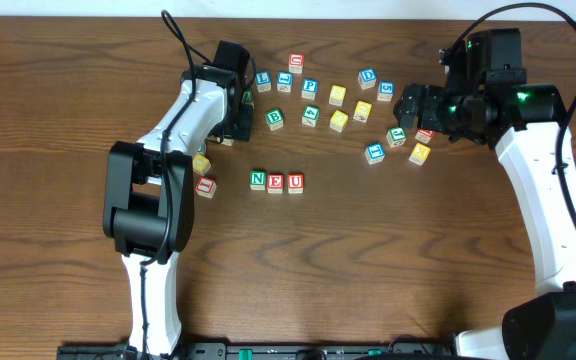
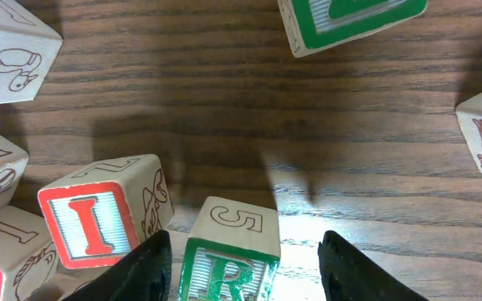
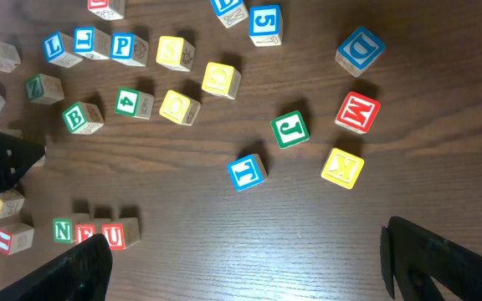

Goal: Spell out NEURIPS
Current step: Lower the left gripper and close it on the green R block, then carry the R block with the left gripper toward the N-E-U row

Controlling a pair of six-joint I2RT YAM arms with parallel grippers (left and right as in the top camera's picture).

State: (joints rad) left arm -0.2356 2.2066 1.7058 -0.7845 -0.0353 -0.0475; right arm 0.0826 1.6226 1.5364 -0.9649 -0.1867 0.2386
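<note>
Green R block (image 2: 228,251) sits btwn fingers of left gripper (image 2: 245,242), jaws spread and not yet clamped, red I block (image 2: 90,226) close by; N-E-U row (image 1: 276,181) is laid mid-table, so step = R pickup, next: close, lift, set just beside U; right gripper (image 3: 245,251) wide, empty.

Block lettering
Row of blocks (image 1: 276,182) reads N, E, U; left of it a red I block (image 2: 90,224), beside a green R block (image 2: 228,280) with 5 on its side.
</note>
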